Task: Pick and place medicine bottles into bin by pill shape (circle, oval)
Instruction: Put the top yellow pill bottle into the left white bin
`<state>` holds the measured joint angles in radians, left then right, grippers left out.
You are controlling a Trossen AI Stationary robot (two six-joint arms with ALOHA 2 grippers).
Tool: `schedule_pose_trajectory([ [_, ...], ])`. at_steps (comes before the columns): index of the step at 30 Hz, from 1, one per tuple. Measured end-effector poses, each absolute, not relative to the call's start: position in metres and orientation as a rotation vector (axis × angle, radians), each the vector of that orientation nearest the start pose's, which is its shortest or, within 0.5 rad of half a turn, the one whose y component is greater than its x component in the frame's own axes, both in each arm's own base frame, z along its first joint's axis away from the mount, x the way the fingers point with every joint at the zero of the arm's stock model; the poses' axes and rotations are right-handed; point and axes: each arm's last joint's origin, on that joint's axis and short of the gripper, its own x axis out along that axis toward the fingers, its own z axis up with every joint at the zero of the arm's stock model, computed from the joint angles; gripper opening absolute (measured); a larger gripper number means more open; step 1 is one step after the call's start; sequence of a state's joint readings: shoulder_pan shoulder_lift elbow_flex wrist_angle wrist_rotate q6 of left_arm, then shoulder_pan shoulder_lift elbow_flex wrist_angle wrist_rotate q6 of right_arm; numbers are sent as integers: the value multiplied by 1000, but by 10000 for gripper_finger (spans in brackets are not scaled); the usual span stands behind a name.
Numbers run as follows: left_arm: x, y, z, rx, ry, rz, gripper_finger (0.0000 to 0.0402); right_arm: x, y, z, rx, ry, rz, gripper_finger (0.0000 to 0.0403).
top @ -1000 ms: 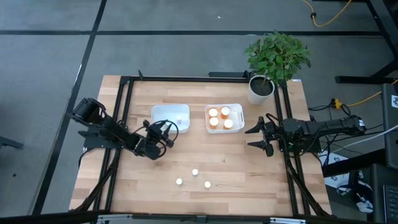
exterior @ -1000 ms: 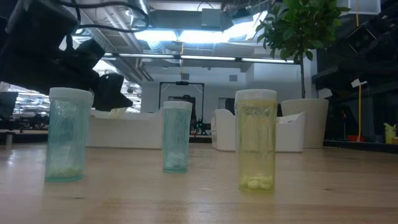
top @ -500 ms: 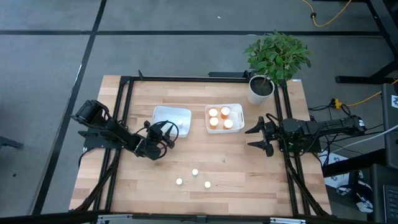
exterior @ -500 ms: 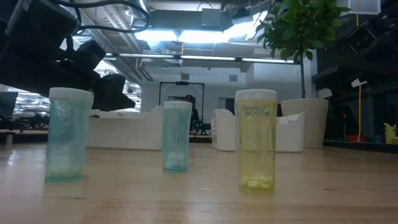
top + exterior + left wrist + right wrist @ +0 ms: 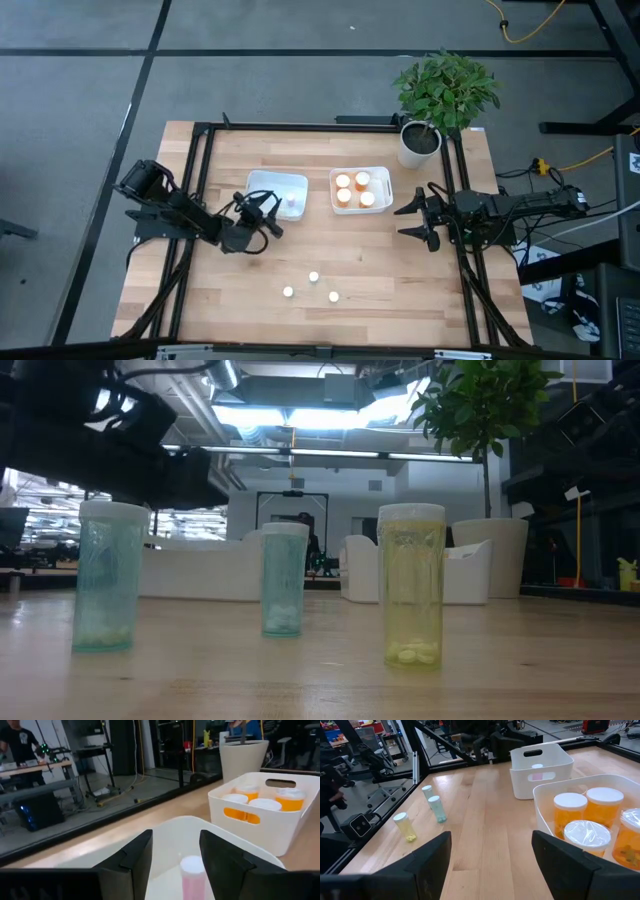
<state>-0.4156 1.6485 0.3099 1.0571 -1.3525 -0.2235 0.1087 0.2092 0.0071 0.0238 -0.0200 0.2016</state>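
- High view: left hand (image 5: 268, 212) at the left white plastic bin's (image 5: 262, 180) edge, fingers parted, nothing held; right hand (image 5: 414, 218) waits open beside the right white bin (image 5: 383, 178) of orange bottles (image 5: 343, 181).
- Low view: three small tinted white-capped bottles (image 5: 411, 584) stand on the wooden desk (image 5: 320, 680); probably light, rigid, slippery, tippable.
- Left wrist view: a pink bottle (image 5: 192, 876) stands in the bin; best gripped mid-body.

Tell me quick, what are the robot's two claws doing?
Left gripper: open, over the white bin, pink bottle standing free below.
Right gripper: open, holding nothing.
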Motion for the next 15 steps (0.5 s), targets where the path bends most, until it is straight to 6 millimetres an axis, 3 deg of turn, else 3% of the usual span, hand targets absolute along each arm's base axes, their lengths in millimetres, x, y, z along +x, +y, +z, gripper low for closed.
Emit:
schedule_pose_trajectory([
  [15,221,-67,143,77,39,916,172,108,12,151,193,191,110,279],
])
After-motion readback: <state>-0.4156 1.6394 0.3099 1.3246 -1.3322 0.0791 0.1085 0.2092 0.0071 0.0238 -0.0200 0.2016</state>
